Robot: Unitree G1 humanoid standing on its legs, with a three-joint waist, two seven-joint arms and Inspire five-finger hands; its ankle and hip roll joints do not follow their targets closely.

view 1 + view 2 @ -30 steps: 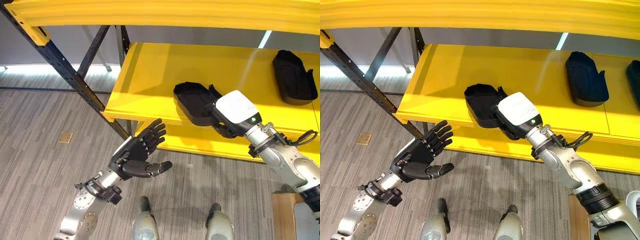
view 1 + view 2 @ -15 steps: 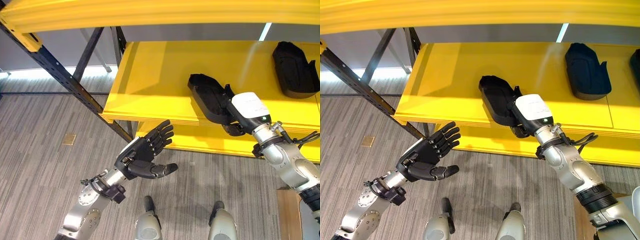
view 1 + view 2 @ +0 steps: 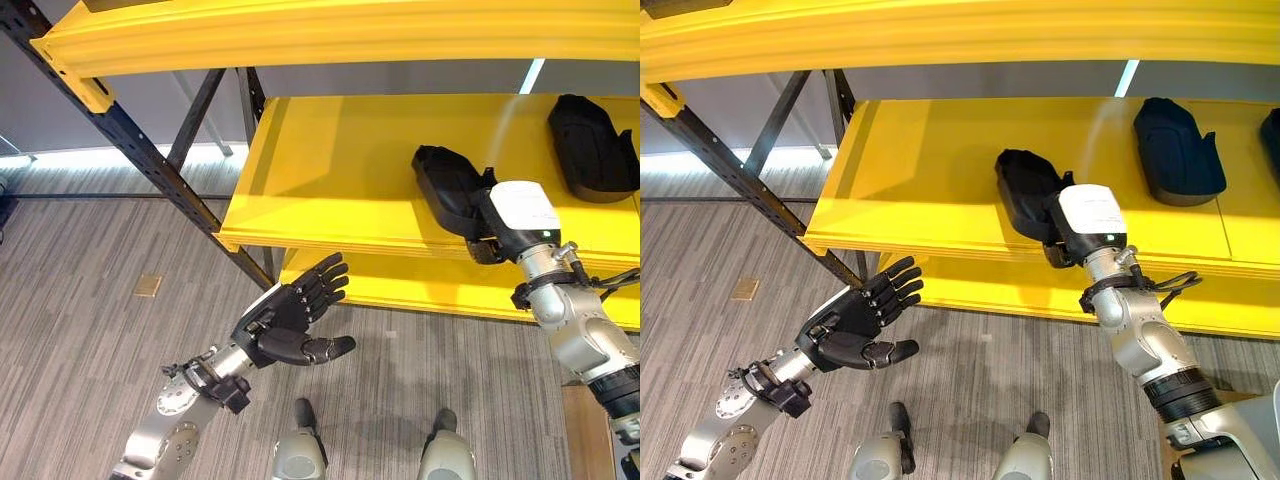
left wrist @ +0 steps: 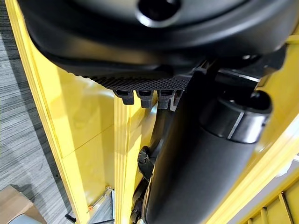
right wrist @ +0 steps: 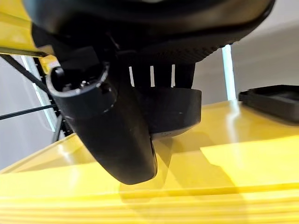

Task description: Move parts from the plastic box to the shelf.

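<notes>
My right hand (image 3: 1080, 222) grips a black part (image 3: 447, 187) by its near end, fingers (image 5: 161, 74) and thumb curled round it, the part held above the yellow shelf (image 3: 330, 160) near its front edge. A second black part (image 3: 590, 146) lies on the same shelf at 2 o'clock of the held one, well apart. My left hand (image 3: 285, 315) hangs below the shelf over the floor, fingers straight, empty. No readable writing.

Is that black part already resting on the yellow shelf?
No: the black part is over the yellow shelf, right hand gripping it.
</notes>
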